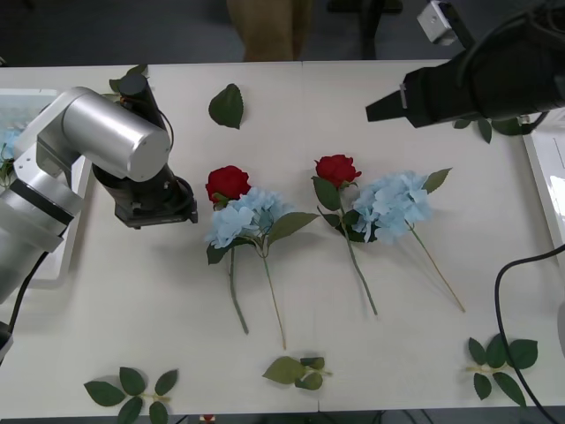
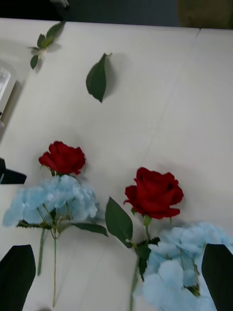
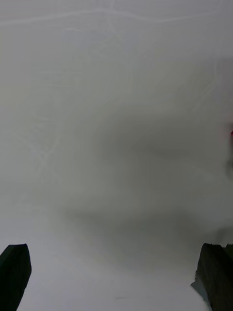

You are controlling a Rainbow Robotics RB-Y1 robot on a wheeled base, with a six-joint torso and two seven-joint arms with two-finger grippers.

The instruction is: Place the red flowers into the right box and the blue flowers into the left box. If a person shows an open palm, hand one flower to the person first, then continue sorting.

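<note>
- Hovering low over bare table [image 1: 371, 97], the left gripper [image 3: 116, 277] has its fingers spread wide with nothing between them; in the front view it sits just left of the left rose [image 1: 228, 183], probably lining up on that pair of flowers.
- Hanging above the far right of the table, the right gripper [image 2: 116, 272] is released too, fingers apart at the corners of its view, looking down on the right rose [image 2: 154, 192], likely its target.
- Two roses and two blue flowers lie mid-table in pairs: the left blue flower [image 1: 245, 217] touches the left rose, and the right blue flower [image 1: 395, 203] lies just beside the right rose, stems pointing toward the robot.
- Leaf sprigs [image 1: 132, 394] lie scattered near the table's edges.
- At the left edge the left box [image 1: 53, 256] shows something pale blue inside; the right box [image 1: 549, 168] is only partly seen.
- Overlapping heads may snag when lifted.
</note>
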